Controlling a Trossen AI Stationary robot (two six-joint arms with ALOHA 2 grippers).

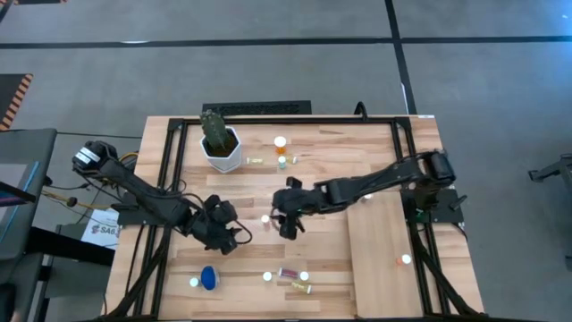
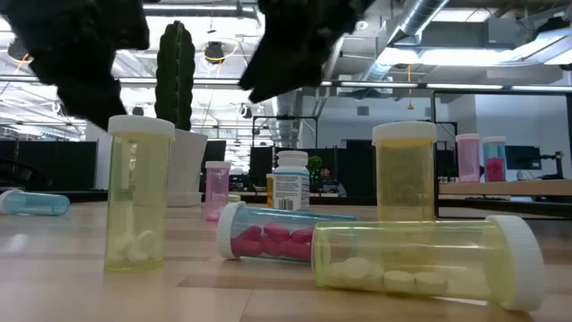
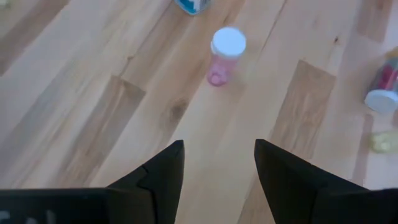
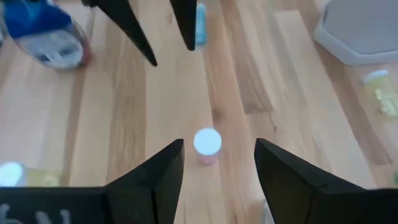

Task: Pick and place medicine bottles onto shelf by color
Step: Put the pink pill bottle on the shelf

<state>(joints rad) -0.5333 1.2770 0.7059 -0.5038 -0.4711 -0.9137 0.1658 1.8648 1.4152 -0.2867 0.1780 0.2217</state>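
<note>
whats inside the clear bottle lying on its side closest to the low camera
The lying yellow-green bottle holds a few pale round tablets along its lower side. Its white cap is on. How many tablets there are cannot be told.

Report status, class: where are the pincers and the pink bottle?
Left pincer open, empty. Right pincer open, empty, above standing pink bottle. Shelf holds one bottle. Nothing blocking.

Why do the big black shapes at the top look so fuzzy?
Low view: the arms hang close to the camera, out of focus and dark against bright ceiling lights; the lying yellow bottle is sharp. Right wrist view: the blue bottle is blurred.
</note>
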